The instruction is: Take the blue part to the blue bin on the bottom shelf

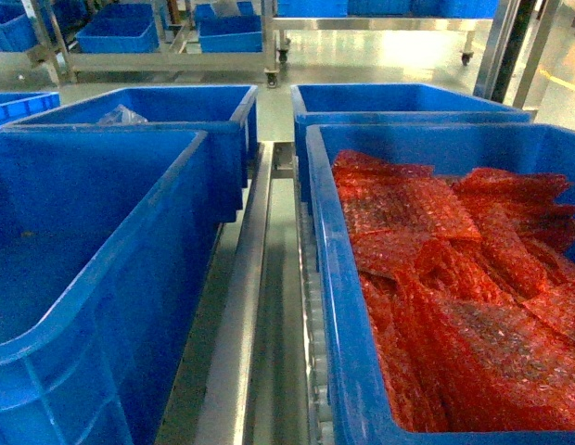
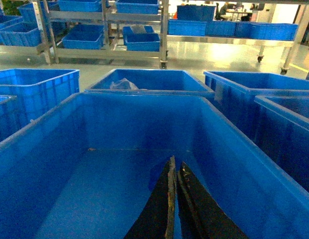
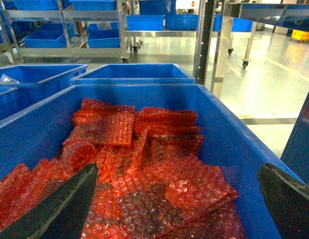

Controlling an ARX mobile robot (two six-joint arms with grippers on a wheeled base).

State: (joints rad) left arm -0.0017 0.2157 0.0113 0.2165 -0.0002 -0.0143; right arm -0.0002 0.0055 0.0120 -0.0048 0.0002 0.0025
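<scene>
Above the blue bin holding a dark blue part [image 2: 119, 189], the left gripper [image 2: 175, 199] is closed on nothing, while the right gripper [image 3: 179, 204] gapes wide over red bubble-wrap bags [image 3: 144, 164].

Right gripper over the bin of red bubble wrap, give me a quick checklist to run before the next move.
1. Right gripper open: ok, fingers spread wide.
2. Right gripper over the bin of red bubble-wrap bags: ok.
3. Blue part in sight: ok, a dark blue one shows in the left bin.
4. Left gripper empty: ok, fingers closed on nothing.
5. Left blue bin empty: not ok, the blue part lies in it.
6. Bottom shelf in view: cannot tell.
</scene>
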